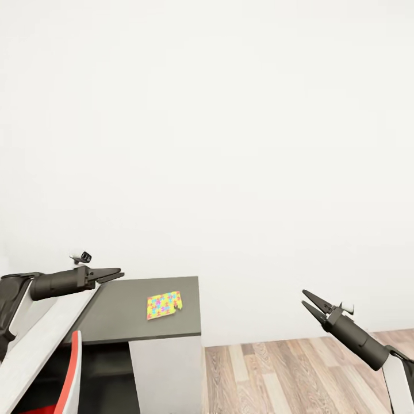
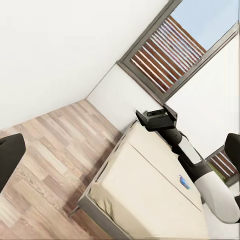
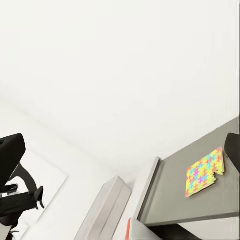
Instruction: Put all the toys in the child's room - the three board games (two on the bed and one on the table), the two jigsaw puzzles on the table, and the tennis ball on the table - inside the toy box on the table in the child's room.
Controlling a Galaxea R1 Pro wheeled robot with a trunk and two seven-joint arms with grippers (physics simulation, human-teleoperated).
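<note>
Puzzle sheet lies flat on the dark desk top, ahead and between my arms. Left gripper hangs nearer, just beside the desk, jaws wide open, empty. Right gripper sits well apart, wide open, empty. I'd reach left.

The dark grey table carries one multicolour jigsaw puzzle lying flat near its edge.

Plain white wall, wood-plank floor, dark grey desk top on white fronts, cream bed, slatted grey-framed window, even light
</note>
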